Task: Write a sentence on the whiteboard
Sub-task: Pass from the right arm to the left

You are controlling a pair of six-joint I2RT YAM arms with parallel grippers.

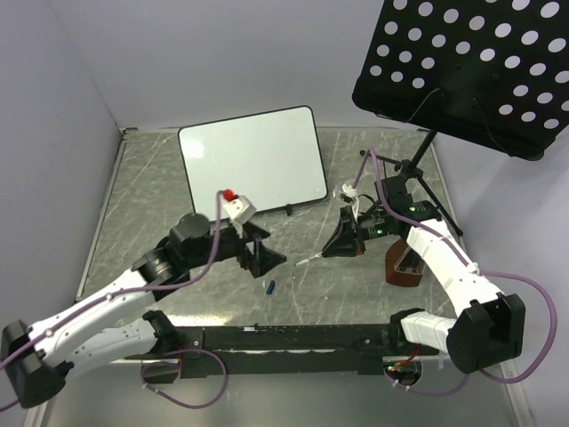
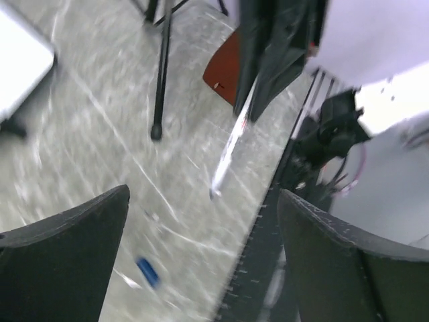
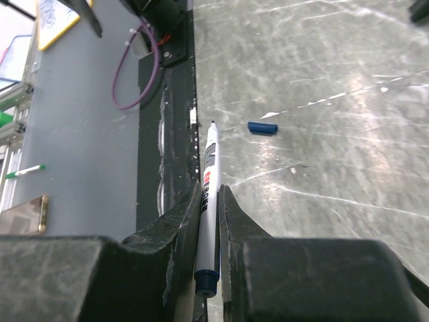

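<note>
The whiteboard (image 1: 253,158) lies flat at the back of the table, blank, with no writing on it; one corner shows in the left wrist view (image 2: 17,60). My right gripper (image 1: 336,249) is shut on a white marker (image 3: 209,188) with a blue end, its cap off and its tip pointing away over the table. The marker also shows in the top view (image 1: 313,259) and in the left wrist view (image 2: 231,144). The blue cap (image 1: 270,286) lies loose on the table (image 3: 263,128) (image 2: 148,270). My left gripper (image 1: 267,258) is open and empty, in front of the board's near edge.
A black perforated music-stand panel (image 1: 467,67) hangs over the back right, its tripod legs (image 1: 418,173) on the table. A brown holder (image 1: 404,267) stands by the right arm. A black rail (image 1: 284,338) runs along the near edge.
</note>
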